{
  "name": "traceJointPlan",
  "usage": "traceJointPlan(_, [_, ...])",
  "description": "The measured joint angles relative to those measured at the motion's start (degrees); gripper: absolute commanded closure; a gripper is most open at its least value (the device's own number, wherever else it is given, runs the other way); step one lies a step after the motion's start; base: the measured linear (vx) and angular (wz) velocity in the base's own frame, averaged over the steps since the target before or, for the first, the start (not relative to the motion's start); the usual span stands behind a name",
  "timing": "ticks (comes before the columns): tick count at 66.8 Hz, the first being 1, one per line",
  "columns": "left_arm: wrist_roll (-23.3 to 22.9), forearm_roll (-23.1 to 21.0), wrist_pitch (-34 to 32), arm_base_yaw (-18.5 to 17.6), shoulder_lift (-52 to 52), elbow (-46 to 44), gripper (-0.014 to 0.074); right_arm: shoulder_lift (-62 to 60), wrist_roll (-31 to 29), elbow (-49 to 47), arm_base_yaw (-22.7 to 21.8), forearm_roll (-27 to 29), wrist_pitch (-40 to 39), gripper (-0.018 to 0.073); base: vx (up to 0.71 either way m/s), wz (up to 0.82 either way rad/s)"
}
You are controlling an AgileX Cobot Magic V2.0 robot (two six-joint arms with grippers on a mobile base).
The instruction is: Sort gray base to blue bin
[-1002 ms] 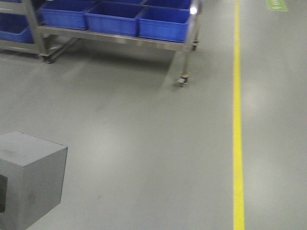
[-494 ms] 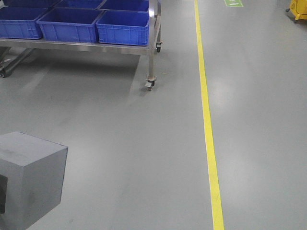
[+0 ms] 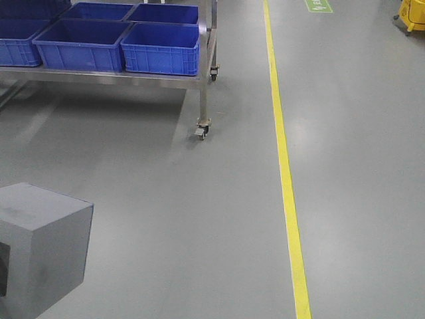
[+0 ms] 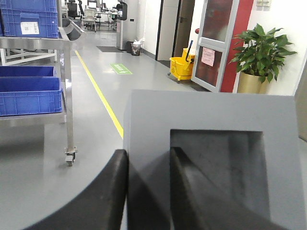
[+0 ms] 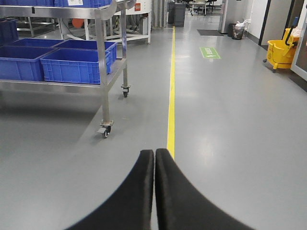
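Fingers of my left gripper clamp one wall of the base, one finger outside and one inside its square window, so the base hangs low at my left side. My right gripper is pressed together and holds nothing. Ahead, a yellow line crosses the floor. Farther left, well apart from the base, the bin stands among others on a steel cart.

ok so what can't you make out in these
Front view: matte gray cube-like base, left and bottom cut by frame edge.
Front view: bright-blue plastic bins, floors partly hidden by their near walls.
Left wrist view: white label on upper blue crate, too small to read.
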Motion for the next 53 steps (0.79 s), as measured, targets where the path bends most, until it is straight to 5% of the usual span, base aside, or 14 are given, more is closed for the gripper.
traceJointPlan(53, [0.0, 0.0, 0.0, 0.0, 0.0, 0.0, 0.0603, 0.0, 0.3, 0.0, 0.0, 0.0, 0.0, 0.0564, 0.40, -0.07])
